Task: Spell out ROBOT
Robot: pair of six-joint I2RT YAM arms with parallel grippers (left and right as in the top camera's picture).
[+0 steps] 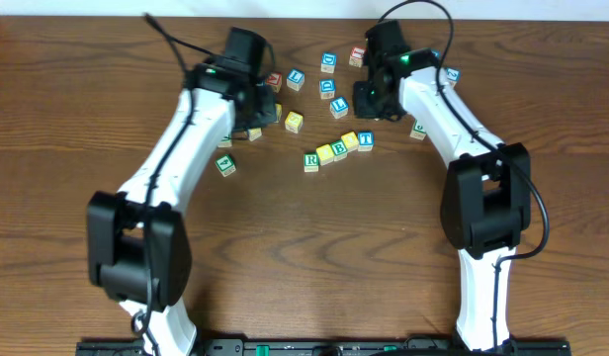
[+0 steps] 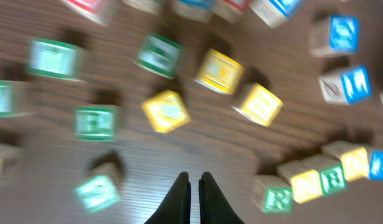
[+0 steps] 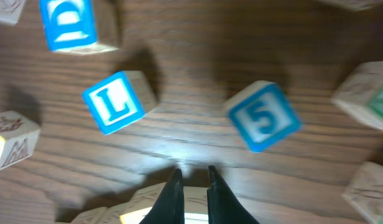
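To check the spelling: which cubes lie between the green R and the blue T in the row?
In the overhead view: a yellow cube, the green B, a second yellow cube.

Wood table (image 1: 304,257) — alphabet cubes (image 1: 295,76) scattered; five-cube row (image 1: 338,149) mid-table.

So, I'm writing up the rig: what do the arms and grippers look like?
The left arm and right arm have white links, black joint housings, a green wrist light and loose black cables. The left gripper and right gripper each have two slim, dark, tapered fingers.
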